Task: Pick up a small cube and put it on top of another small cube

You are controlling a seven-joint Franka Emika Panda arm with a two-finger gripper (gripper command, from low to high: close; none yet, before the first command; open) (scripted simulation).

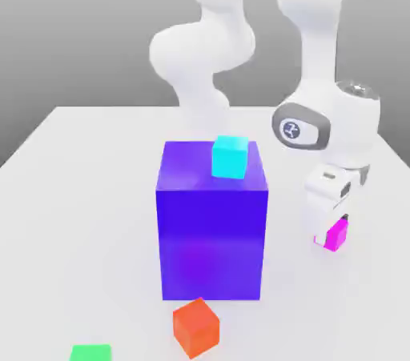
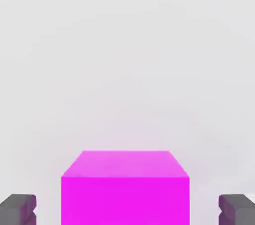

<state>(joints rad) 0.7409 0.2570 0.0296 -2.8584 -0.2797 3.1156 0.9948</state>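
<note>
The small magenta-pink cube (image 1: 337, 234) rests on the white table at the exterior view's right. My gripper (image 1: 333, 227) has come down right over it, the hand just above the cube's top. In the hand view the cube (image 2: 125, 189) sits between the two dark fingertips (image 2: 19, 209), and a strip of bare table shows on each side, so the jaws are open and touch nothing. A cyan cube (image 1: 230, 156) sits on top of the big blue-purple block (image 1: 211, 231). A red-orange cube (image 1: 196, 326) lies on the table in front of that block.
The big blue-purple block stands mid-table, to the exterior view's left of my hand. A green cube (image 1: 90, 352) lies at the front edge. The white table (image 1: 80, 215) has free room on the exterior view's left and around the magenta cube.
</note>
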